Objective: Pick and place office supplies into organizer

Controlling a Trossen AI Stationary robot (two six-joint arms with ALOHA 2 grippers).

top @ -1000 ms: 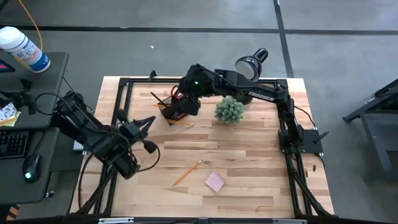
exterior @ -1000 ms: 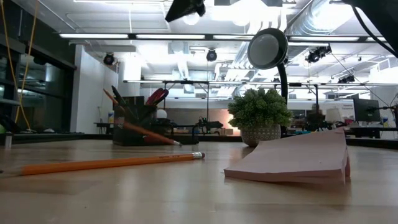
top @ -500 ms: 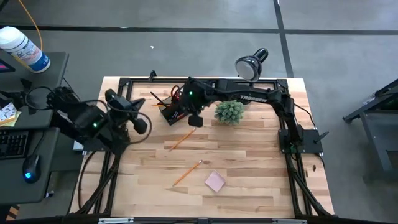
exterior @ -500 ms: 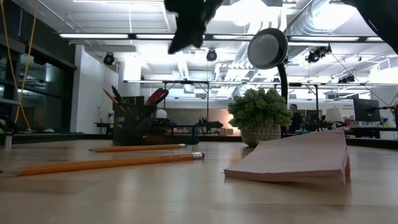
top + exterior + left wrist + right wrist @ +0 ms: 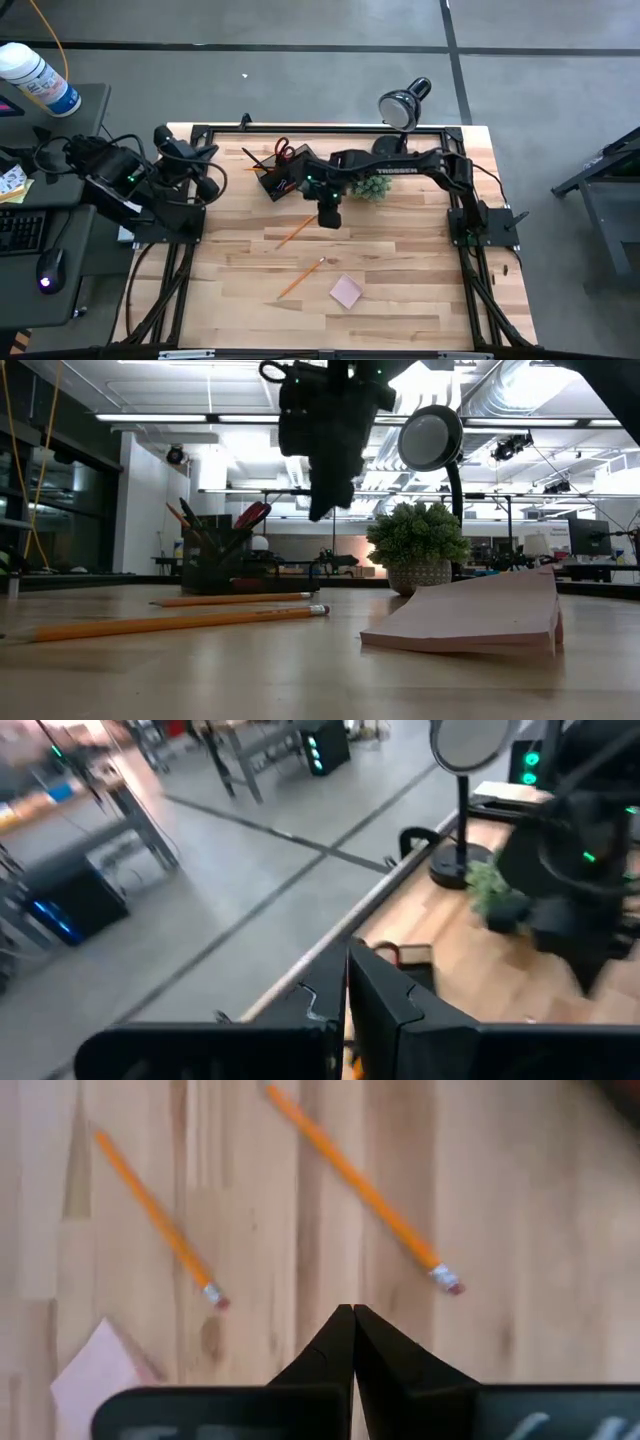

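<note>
Right gripper (image 5: pixel 328 219) hangs above the table centre, just near of the organizer (image 5: pixel 281 180), pointing down; its fingers are pressed together and hold nothing. The low view shows it (image 5: pixel 322 510) well clear of the table surface. The right wrist view confirms the closed fingertips (image 5: pixel 352 1320) over bare wood, between two pencils.

Left gripper (image 5: pixel 208 186) is raised at the table's far-left corner, above the frame edge, jaws pressed together and empty.

The organizer stands at the far side of the table (image 5: pixel 420 280), left of the green plant (image 5: pixel 370 186). It holds red-handled scissors (image 5: pixel 283 151) and upright pencils and pens.

Loose items on the table:
- One pencil (image 5: pixel 295 231) lies just near of the organizer, to the left of the right gripper, on a diagonal.
- A second pencil (image 5: pixel 301 277) lies nearer still, also diagonal, apart from the first.
- A pink sticky-note pad (image 5: pixel 346 292) lies flat, just right of the second pencil.

A desk lamp (image 5: pixel 403 105) stands at the far edge, right of centre.
</note>
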